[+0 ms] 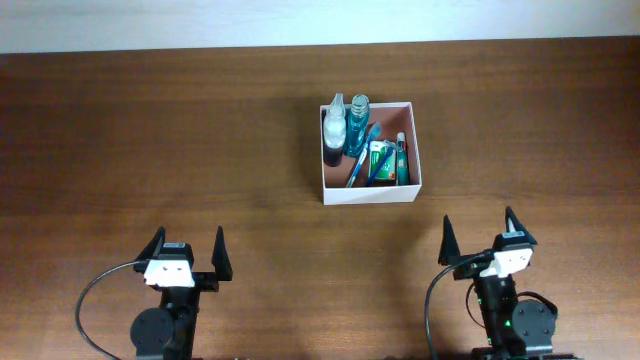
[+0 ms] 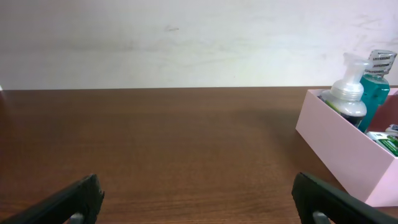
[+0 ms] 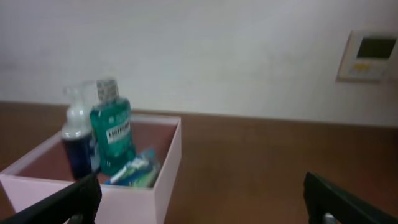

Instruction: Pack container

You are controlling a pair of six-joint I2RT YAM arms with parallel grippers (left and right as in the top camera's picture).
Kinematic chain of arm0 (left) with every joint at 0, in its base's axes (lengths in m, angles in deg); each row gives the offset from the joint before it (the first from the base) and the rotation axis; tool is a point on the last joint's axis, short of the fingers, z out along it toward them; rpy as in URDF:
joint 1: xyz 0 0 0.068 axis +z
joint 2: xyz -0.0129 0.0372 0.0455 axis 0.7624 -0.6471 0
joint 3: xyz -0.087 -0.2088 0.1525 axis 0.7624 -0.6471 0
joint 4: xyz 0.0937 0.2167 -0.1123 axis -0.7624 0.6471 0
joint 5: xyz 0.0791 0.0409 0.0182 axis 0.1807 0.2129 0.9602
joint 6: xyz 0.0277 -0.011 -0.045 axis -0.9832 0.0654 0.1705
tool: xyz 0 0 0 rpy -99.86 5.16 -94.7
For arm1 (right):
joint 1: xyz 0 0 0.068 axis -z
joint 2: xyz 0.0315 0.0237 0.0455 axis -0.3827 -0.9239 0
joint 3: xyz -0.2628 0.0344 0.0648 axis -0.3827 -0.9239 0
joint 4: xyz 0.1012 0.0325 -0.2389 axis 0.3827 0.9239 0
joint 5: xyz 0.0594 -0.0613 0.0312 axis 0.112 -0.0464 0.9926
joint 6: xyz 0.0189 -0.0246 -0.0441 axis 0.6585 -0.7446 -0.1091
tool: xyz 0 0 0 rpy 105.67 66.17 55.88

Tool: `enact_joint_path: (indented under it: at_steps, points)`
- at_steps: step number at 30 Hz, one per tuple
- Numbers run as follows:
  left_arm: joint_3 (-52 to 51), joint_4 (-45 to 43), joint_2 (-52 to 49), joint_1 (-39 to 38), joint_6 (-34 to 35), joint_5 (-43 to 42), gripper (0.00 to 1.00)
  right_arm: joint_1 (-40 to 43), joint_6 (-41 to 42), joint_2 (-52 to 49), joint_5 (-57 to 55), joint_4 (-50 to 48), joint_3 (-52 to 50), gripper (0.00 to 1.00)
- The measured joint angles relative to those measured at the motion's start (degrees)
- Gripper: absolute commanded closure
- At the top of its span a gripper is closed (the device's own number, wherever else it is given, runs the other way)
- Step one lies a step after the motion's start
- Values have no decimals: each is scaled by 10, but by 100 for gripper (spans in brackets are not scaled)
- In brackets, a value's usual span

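The container is a square white-walled box with a pinkish inside, on the table right of centre. It holds a dark pump bottle, a teal mouthwash bottle, a blue toothbrush and green packets. It also shows in the left wrist view and the right wrist view. My left gripper is open and empty at the near left. My right gripper is open and empty at the near right, in front of the container.
The brown wooden table runs to a white wall at the back. A wall panel shows in the right wrist view. Cables loop beside both arm bases.
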Motion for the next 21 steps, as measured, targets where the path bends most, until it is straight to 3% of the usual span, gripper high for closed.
enact_joint_path:
  at_steps: [6,21]
  points:
    - [0,0,0,0,0,0,1,0,0,0,0,45,0,1]
    - [0,0,0,0,0,0,1,0,0,0,-2,46,0,1]
